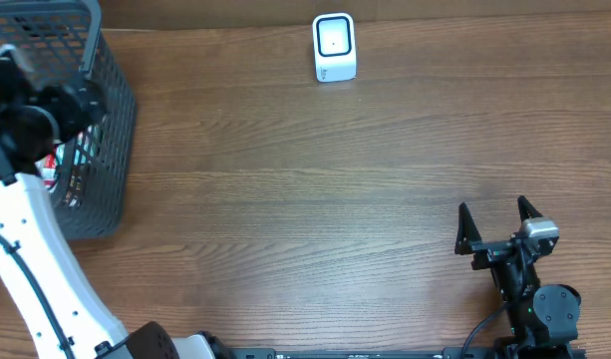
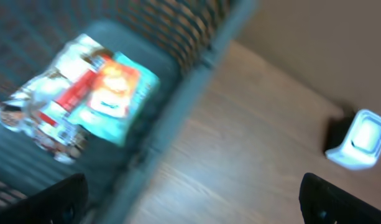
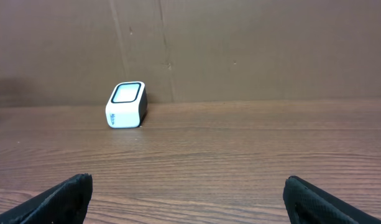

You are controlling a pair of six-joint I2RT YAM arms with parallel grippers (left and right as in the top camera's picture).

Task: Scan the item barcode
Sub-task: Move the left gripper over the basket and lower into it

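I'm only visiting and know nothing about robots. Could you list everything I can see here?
table: one, brown wood, fills the overhead view
basket: one, grey mesh, far left corner of the table
teal and orange packet: one, lying in the basket
silvery packet: one, with red and white, beside the teal one in the basket; too blurred to rule out more
scanner: one, white box with a pale, dark-rimmed window, far edge of the table near the middle
back wall: one, brown board, behind the table
left arm: one, white and black, reaching over the basket
left claw: one, dark, open, empty, above the basket's rim
right arm: one, black, near right edge
right claw: one, black, open, empty
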